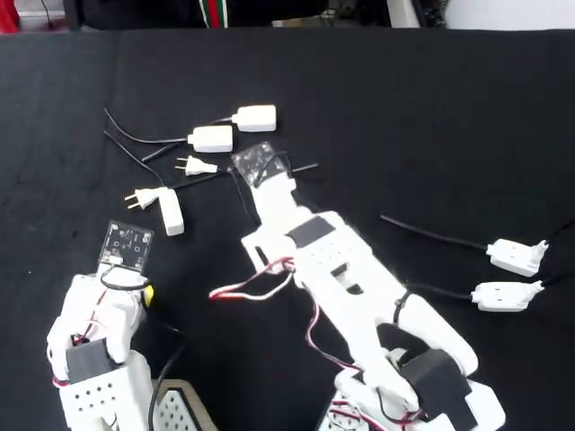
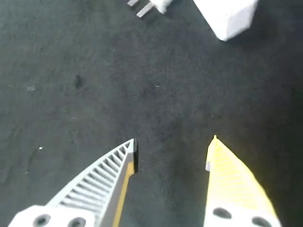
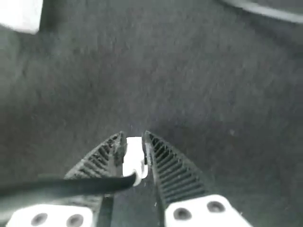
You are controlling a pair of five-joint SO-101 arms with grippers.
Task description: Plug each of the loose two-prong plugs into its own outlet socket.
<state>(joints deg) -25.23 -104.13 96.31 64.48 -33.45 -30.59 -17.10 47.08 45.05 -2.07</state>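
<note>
My right gripper [image 3: 134, 139] is shut on a small white plug [image 3: 134, 158], and a black cable crosses in front of its fingers. From above, this gripper [image 1: 259, 166] sits mid-table, right of a loose two-prong plug [image 1: 193, 166]. Two white outlet sockets [image 1: 212, 138] [image 1: 256, 117] lie just beyond. Another two-prong plug [image 1: 135, 199] lies beside a white block [image 1: 171, 212]. My left gripper [image 2: 173, 146] stands open over bare cloth, short of that plug's prongs [image 2: 144, 7] and the block [image 2: 227, 16]; from above the left gripper [image 1: 126, 244] is at the lower left.
Two more white sockets [image 1: 514, 257] [image 1: 503, 294] with black cables lie near the table's right edge. Thin black cables [image 1: 135, 139] trail left from the middle group. A black cloth [image 1: 404, 108] covers the table.
</note>
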